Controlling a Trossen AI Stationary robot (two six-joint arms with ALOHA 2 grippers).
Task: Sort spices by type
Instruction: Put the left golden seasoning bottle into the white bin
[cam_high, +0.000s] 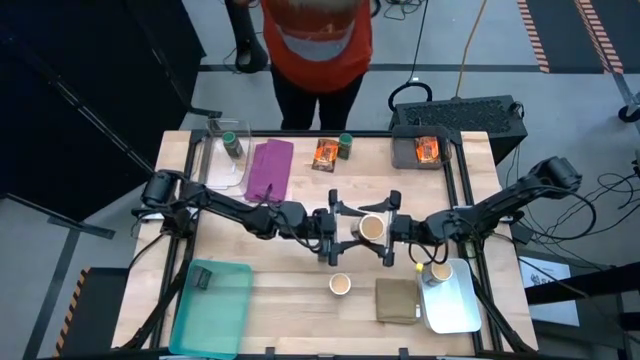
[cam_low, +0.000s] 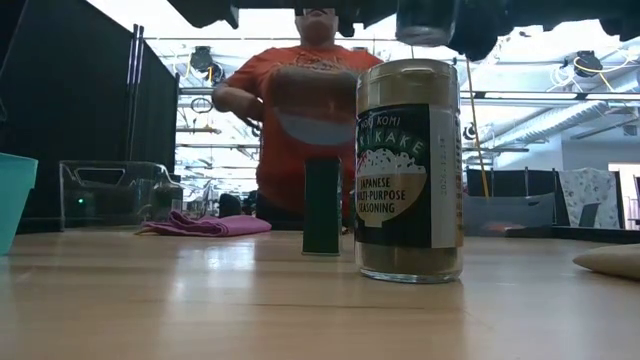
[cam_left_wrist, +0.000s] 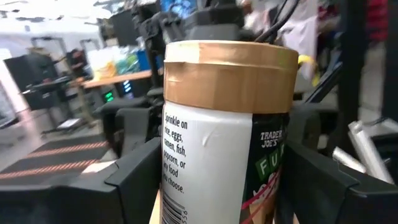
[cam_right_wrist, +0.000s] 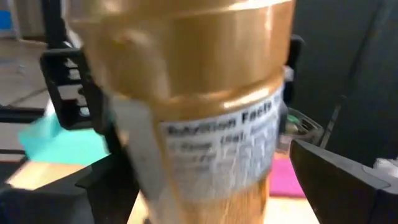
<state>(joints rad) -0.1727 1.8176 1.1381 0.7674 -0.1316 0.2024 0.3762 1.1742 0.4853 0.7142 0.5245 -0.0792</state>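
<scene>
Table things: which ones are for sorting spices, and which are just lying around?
For sorting: middle tan-topped jar, front tan-topped jar, green-lidded jars, orange packets, dark block.
Lying around: purple cloth, olive cloth.

Bright overhead light washes out the ceiling at the top of the low view, leaving the person in the orange shirt (cam_low: 310, 120) backlit and soft. The right wrist view is motion-blurred: the gold-banded seasoning jar (cam_right_wrist: 193, 93) smears, its label barely legible. The pale wooden table (cam_high: 300, 290) is evenly lit, with faint shadows.
</scene>
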